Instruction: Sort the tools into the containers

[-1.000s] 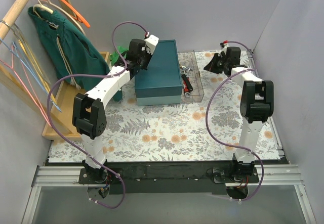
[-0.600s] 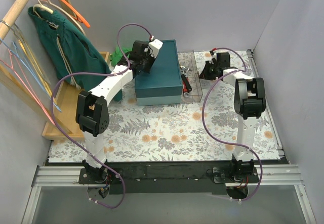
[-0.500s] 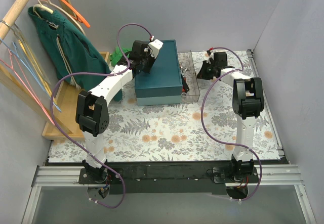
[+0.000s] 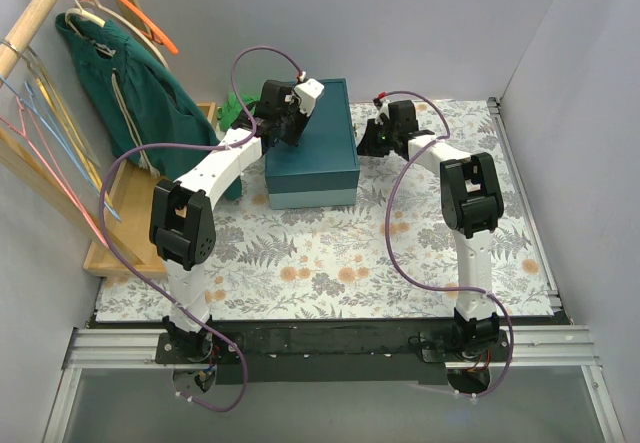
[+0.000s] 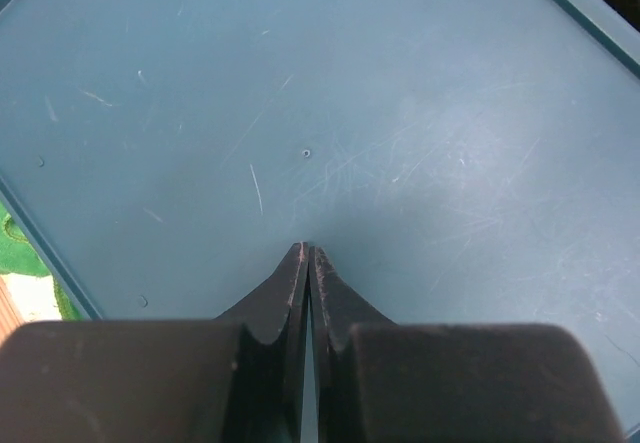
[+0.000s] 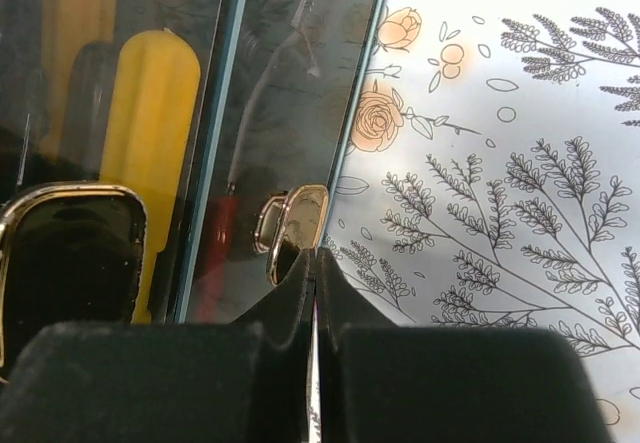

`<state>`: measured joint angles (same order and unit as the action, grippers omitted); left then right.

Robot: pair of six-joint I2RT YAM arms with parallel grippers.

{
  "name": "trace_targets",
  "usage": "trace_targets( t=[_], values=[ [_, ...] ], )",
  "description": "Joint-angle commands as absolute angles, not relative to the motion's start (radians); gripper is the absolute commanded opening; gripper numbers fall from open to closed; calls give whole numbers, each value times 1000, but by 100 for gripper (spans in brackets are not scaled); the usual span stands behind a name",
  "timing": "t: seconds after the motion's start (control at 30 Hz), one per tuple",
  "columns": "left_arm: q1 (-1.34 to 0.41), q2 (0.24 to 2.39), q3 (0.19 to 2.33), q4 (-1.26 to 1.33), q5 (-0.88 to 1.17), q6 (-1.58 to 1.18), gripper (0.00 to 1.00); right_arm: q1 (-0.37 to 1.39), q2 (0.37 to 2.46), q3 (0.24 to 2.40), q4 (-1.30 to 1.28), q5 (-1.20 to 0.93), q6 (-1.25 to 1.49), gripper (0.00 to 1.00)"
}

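Note:
My left gripper (image 4: 283, 126) is shut and empty, its tips (image 5: 308, 249) just above the lid of the big teal box (image 4: 318, 153), which fills the left wrist view (image 5: 420, 113). My right gripper (image 4: 372, 141) is beside the teal box's right side. Its jaws (image 6: 316, 253) are shut with nothing between them, their tips against the clear box's wall (image 6: 290, 63) by its knob. Behind that wall are a yellow-handled screwdriver (image 6: 150, 113) and a red-handled tool (image 6: 215, 253). I cannot make out the clear box in the top view. Other tools also show through the clear plastic.
The floral mat (image 4: 330, 253) covers the table and shows right of the clear wall (image 6: 500, 163). A green object (image 4: 235, 111) lies behind the teal box's left corner. A wooden rack (image 4: 120, 213) with a green garment (image 4: 130, 93) and hangers stands at left.
My right gripper has moved left from beyond the clear box's far right corner to the teal box's side. The clear box and its tools no longer show right of the teal box.

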<state>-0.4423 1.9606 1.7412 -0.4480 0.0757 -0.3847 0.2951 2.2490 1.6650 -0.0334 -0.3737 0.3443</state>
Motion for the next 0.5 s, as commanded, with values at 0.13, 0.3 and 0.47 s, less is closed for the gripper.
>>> trace_targets(
  t=[0.13, 0.3, 0.47],
  values=[
    [-449, 1967, 1821, -517, 109, -425, 28, 255, 2128, 1611, -55, -281, 359, 19],
    [-449, 1944, 1965, -416, 152, -448, 48, 170, 2021, 1539, -69, -255, 276, 58],
    [-449, 1941, 2019, -354, 182, -469, 91, 138, 1931, 1505, -93, -174, 109, 98]
  ],
)
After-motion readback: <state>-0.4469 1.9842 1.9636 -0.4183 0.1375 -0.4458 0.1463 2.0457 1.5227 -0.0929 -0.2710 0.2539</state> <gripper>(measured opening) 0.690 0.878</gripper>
